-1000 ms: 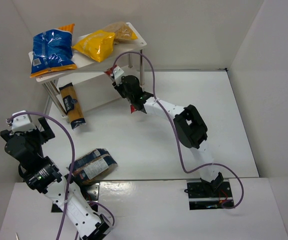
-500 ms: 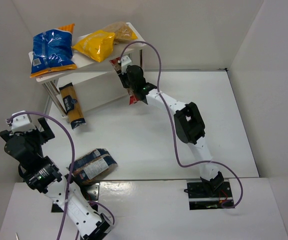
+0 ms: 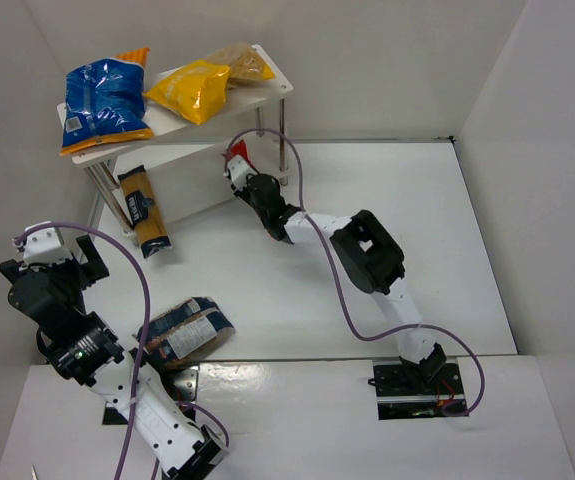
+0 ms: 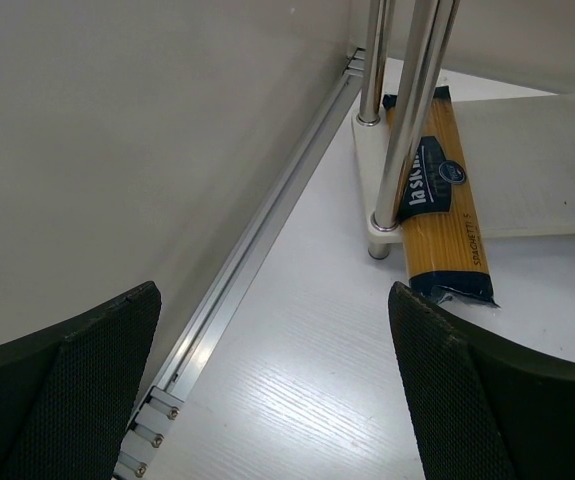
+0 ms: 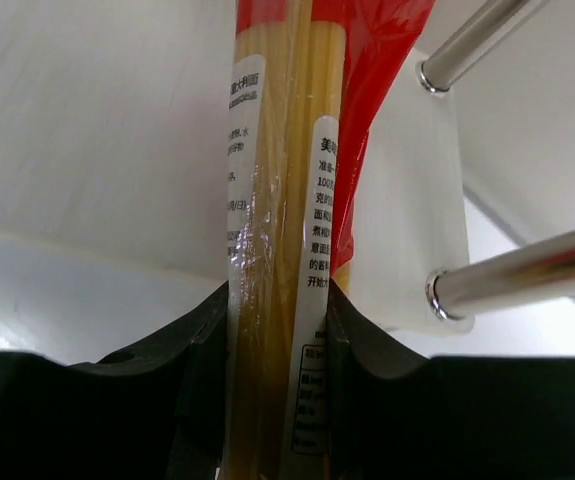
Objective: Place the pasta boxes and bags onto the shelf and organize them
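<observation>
A white tabletop (image 3: 447, 250) sits boxed in by 3 plain white panels — back wall (image 3: 387, 60), left wall (image 3: 7, 150), right wall (image 3: 547, 200). An aluminium rail (image 4: 250, 250) runs along the left wall's foot — even, soft light.

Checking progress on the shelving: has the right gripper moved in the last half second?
Yes. The right gripper, shut on the red-and-clear packet, has shifted down-frame and slightly left, away from the shelf's top board.
</observation>
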